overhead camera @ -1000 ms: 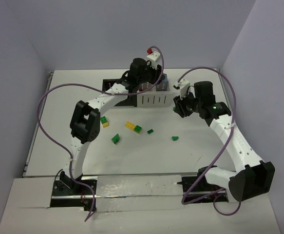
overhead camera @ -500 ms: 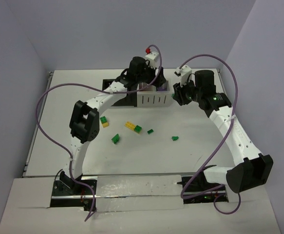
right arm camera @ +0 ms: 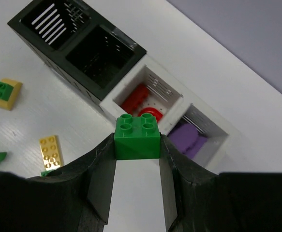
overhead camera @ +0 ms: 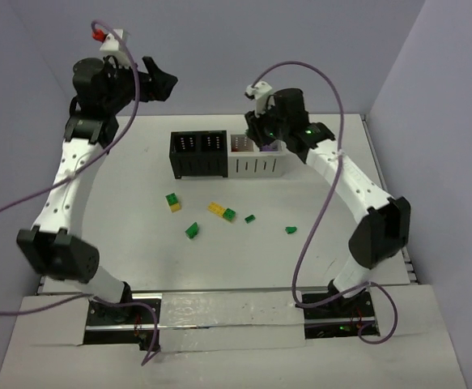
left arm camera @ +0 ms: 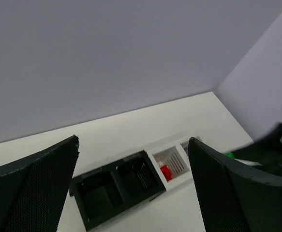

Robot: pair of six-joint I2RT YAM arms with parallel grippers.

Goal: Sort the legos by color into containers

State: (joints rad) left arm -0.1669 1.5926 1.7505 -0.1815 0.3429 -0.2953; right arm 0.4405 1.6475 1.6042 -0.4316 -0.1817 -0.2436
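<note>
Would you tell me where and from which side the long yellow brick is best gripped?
Pinch the long yellow brick across its long sides, from straight above: it lies flat, studs up, and a green brick sits at one short end.

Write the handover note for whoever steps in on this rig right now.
Left gripper: open, empty, raised high at the far left, away from the bins.
Right gripper: shut on a green brick, above the near edge of the white bins.
Done: red pieces are in one white bin and purple pieces in the end white bin. The black bins appear empty.
Left: bin the held brick, then the loose ones on the table: green-on-yellow stack, yellow-and-green pair, and three green bricks.
</note>
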